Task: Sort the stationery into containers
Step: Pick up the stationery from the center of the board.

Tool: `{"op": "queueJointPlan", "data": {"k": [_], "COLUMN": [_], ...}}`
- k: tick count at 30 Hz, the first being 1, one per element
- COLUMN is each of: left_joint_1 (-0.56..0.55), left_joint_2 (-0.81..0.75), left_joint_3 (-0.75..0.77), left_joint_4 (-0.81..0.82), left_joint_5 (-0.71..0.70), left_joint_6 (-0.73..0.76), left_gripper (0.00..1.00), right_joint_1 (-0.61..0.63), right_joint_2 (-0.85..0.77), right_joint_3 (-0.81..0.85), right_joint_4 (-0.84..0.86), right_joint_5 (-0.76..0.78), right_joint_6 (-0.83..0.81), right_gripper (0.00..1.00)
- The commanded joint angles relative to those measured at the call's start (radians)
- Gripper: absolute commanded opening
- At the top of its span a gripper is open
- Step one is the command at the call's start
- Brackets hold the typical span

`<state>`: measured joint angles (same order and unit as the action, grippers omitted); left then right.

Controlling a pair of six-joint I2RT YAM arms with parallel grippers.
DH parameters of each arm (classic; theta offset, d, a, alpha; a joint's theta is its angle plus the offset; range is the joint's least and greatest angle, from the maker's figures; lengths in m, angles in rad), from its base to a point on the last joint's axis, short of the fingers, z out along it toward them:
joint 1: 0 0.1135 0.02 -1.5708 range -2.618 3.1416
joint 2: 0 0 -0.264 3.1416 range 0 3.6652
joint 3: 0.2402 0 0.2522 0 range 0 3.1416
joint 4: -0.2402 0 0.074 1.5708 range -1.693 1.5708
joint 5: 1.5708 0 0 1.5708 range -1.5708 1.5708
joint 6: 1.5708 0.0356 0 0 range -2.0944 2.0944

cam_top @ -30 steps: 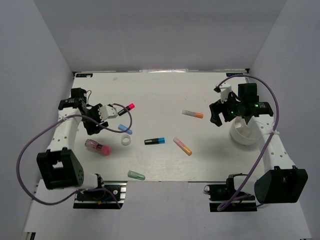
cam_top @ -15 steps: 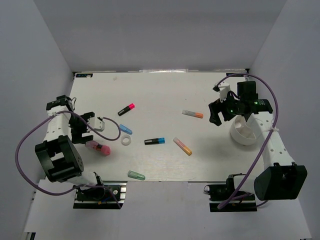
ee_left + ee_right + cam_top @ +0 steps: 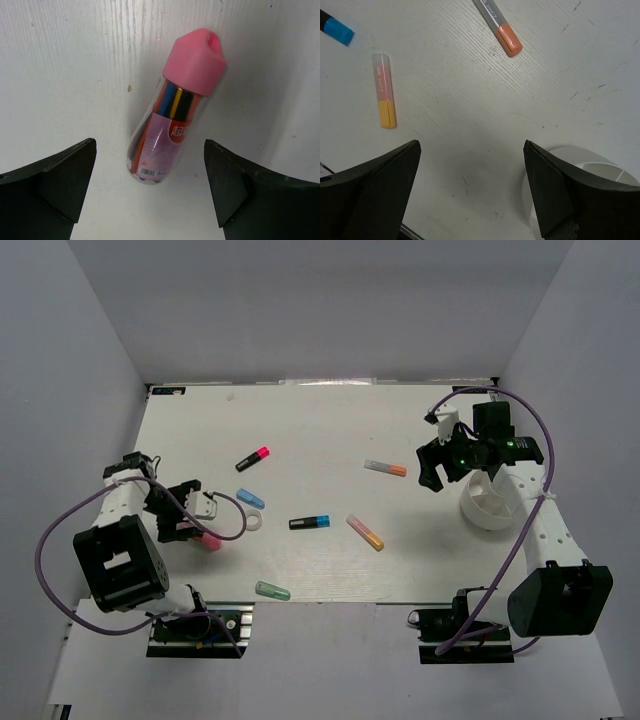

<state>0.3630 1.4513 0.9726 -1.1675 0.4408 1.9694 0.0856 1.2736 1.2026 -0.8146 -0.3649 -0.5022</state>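
left hand point(image 3: 148, 145) apart around a pink-capped tube point(image 3: 172, 112), label point(image 3: 167, 142) showing 超; right hand point(image 3: 470, 145) apart, empty.

Clear glossy plastic tube point(image 3: 159, 142) with matt pink cap point(image 3: 195, 62); table point(image 3: 65, 65) matt white, finely ribbed; fingers point(image 3: 55, 185) matt black.

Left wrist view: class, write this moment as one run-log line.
left claw: open over pink-capped tube, not gripping | right claw: open, empty, near white cup
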Motion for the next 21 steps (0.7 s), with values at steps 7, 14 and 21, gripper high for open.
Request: {"op": "queueJointPlan", "data": {"k": [7,14,21], "left_joint_1": [0.005,0.005,0.005], "left_joint_2": [0.02,0.049,0.008], "left_joint_3": [-0.095,-0.11,-0.205], "left_joint_4": [0.13,0.124,0.141], "left_joint_5": [0.023,-0.016,-0.025], "left_joint_6": [0.275,0.224,0.22], "left_gripper": [0.94,0.68,0.65], "right_joint_1": [0.005,0.002,0.002], "right_joint_2": [0.007,-0.019,0.016], "right_joint_3": [0.04,0.067,0.127], "right_joint_4": [-0.012,-0.037,-0.057], "right_joint_5": [0.004,-0.137,-0.252], "right_joint_6": [-0.004,0.004,0.051], "right_gripper": [0.89,0.89,0.86]}}
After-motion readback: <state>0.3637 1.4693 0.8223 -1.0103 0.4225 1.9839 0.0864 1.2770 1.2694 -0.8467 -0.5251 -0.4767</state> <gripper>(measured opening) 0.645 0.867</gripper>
